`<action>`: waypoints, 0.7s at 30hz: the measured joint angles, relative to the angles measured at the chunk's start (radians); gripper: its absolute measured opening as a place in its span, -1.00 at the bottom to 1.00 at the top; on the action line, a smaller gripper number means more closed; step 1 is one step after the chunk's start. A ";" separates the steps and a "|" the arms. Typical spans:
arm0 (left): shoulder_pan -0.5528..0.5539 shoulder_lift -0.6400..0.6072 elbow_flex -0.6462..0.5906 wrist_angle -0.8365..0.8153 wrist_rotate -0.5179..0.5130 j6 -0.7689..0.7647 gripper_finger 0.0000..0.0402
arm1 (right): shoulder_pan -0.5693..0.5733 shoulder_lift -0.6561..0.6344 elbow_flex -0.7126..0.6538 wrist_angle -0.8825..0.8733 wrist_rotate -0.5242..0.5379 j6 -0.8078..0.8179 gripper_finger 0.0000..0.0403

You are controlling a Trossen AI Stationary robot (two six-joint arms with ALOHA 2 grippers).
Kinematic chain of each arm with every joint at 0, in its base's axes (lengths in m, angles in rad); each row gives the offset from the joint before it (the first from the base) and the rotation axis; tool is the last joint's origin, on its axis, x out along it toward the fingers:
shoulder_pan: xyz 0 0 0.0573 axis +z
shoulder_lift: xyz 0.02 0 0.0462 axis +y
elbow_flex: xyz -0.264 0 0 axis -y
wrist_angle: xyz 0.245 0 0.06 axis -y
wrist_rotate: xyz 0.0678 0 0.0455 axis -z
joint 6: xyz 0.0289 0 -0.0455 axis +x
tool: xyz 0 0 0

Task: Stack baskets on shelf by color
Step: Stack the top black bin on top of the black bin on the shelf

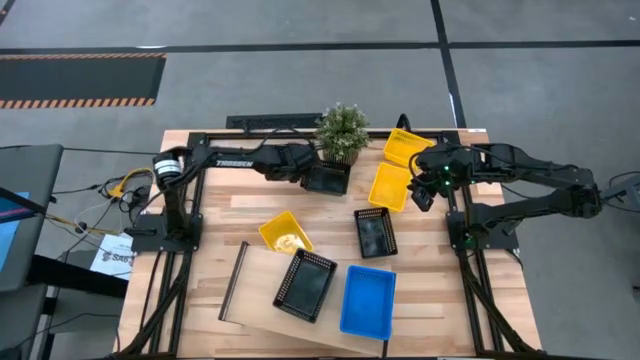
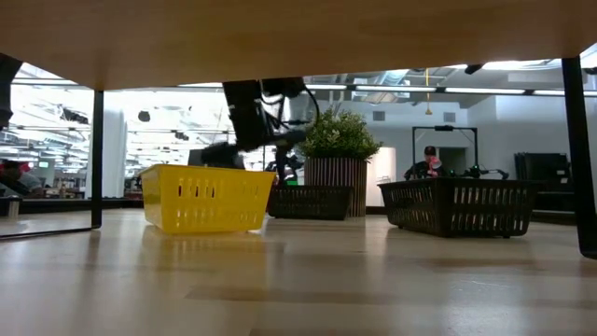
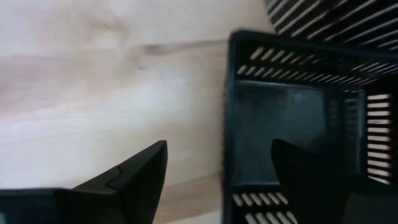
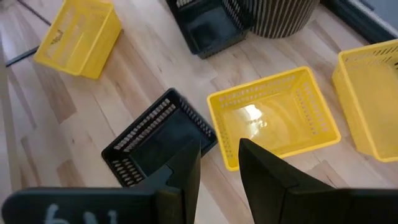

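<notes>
Black slotted plastic basket [image 3: 298, 118] with flared walls sits on the planked wood tabletop [image 1: 240, 200], touching the striped pot of the green plant [image 1: 342, 130]. Left gripper [image 3: 217, 171] is spread wide across its near rim, one finger inside, one outside, nothing clamped. Two yellow baskets [image 4: 273, 115] lie by the right gripper [image 4: 219, 165], fingers narrowly parted, empty. Light-wood shelf board [image 1: 255, 300] carries one black mesh basket [image 1: 305, 285] and one blue basket [image 1: 367, 300].

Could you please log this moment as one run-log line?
left pincer: open, straddling black basket wall | right pincer: open above yellow basket | shelf: two baskets
</notes>
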State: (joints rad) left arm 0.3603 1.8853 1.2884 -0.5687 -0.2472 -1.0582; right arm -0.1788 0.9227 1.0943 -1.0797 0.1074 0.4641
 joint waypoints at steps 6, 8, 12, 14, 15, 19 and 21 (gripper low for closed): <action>0.000 0.067 0.019 0.009 0.019 -0.044 0.29 | -0.008 0.001 0.000 0.003 0.000 0.000 -0.34; 0.000 0.067 0.017 -0.003 0.020 -0.050 0.16 | -0.008 0.001 0.000 0.003 0.000 0.000 -0.34; 0.004 0.067 0.018 0.003 0.004 -0.056 -0.24 | -0.008 0.001 0.000 0.003 0.000 0.000 -0.34; 0.007 0.067 0.018 0.003 0.005 -0.055 -0.47 | -0.008 0.001 0.000 0.003 0.000 0.000 -0.33; 0.007 0.067 0.018 0.004 0.005 -0.048 -0.59 | -0.007 0.001 0.000 0.003 0.000 0.000 -0.33; 0.007 0.066 0.018 0.004 -0.015 -0.008 -0.95 | -0.007 0.001 0.000 0.003 0.000 0.000 -0.34; 0.007 0.057 0.018 0.002 -0.016 -0.003 -0.97 | -0.007 0.001 0.000 0.003 -0.001 0.000 -0.34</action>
State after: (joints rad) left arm 0.3675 1.9421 1.3064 -0.5663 -0.2627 -1.0617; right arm -0.1860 0.9237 1.0943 -1.0763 0.1069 0.4637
